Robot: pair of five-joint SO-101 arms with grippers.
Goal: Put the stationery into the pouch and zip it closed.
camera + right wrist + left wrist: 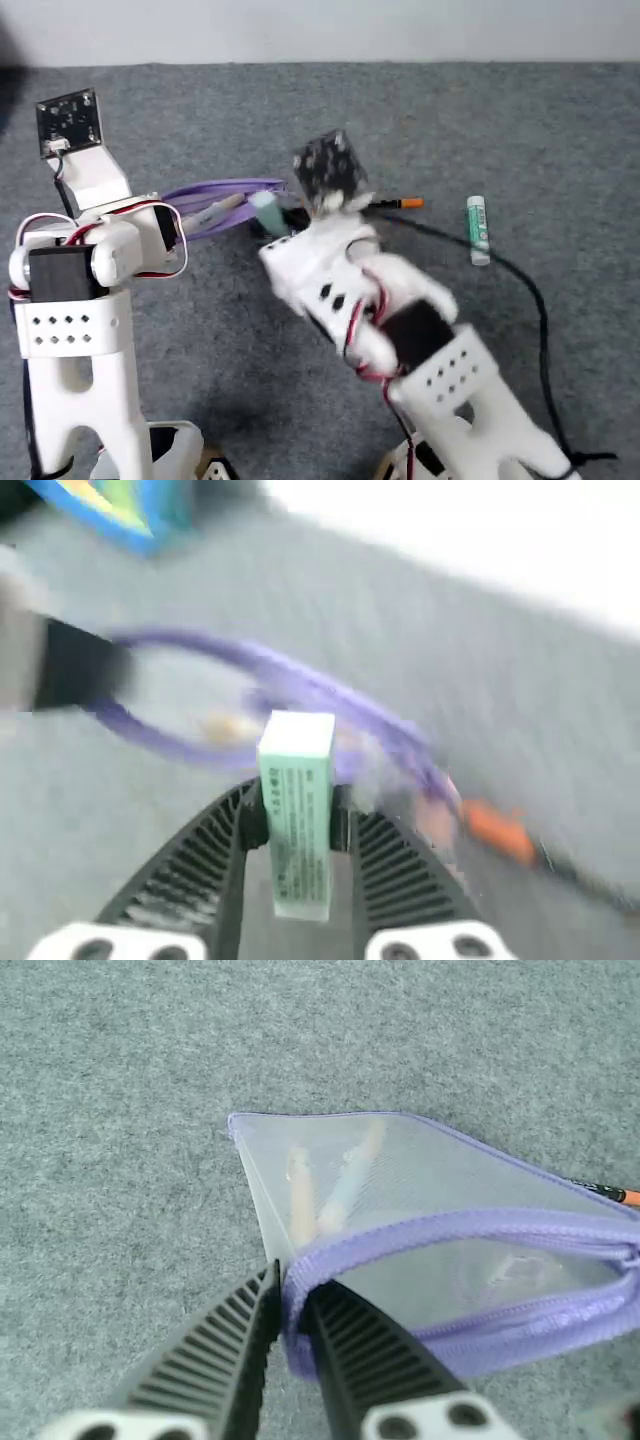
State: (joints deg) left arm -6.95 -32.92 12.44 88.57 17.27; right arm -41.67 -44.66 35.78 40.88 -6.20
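Held up off the grey tabletop [500, 120], the purple see-through pouch [420, 1190] has its mouth open, with two pale sticks [300, 1195] inside. The left hand [285, 1280] is closed narrow on the pouch's zipper edge near one corner. The right hand [295, 792] clamps a pale green eraser [297, 820] just at the pouch mouth. An orange pen [400, 204] lies just past the right hand. A green-and-white tube [478, 230] lies well apart from the pouch.

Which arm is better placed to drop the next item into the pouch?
Right. The right claw holds the green eraser just in front of the purple pouch and its open mouth, while the left claw is clamped on the pouch's edge, holding it open.
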